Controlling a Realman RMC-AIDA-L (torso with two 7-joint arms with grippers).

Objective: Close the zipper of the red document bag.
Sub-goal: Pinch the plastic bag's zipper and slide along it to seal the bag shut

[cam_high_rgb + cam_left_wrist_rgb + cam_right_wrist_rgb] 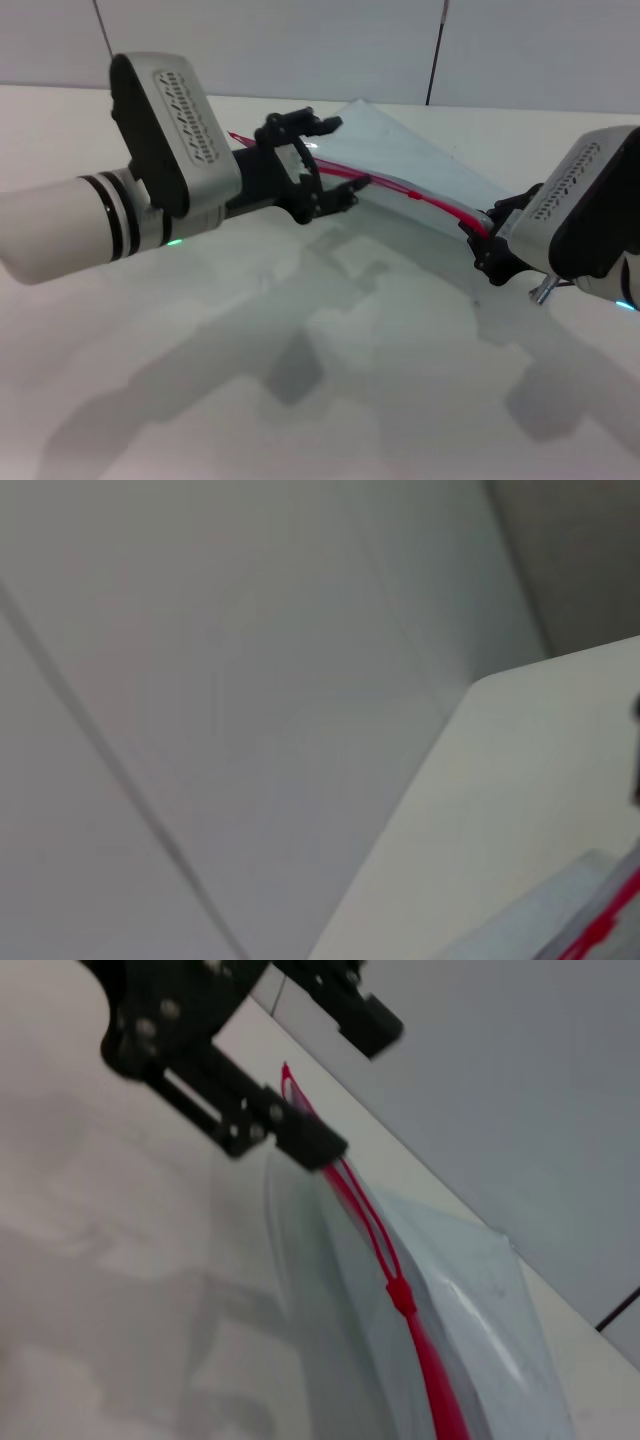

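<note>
Zipper [400,190] is running red along the raised long edge of the red document bag [420,170], which is being held up off the white table [300,400] between the two arms. Its slider [400,1295] is sitting partway along; toward the left tool the two red tracks are lying apart, while toward the right tool they are reading as one line.

At the bag's far end the left tool [340,160] is standing with its fingers spread wide, in front of the red edge but not visibly pinching it. The right tool [485,235] is sitting at the near end of the zipper; it is closing on the edge.

My worry is slack: if the left tool is not gripping, the bag may sag or twist, and the slider could jam or the film bunch under any pull.
</note>
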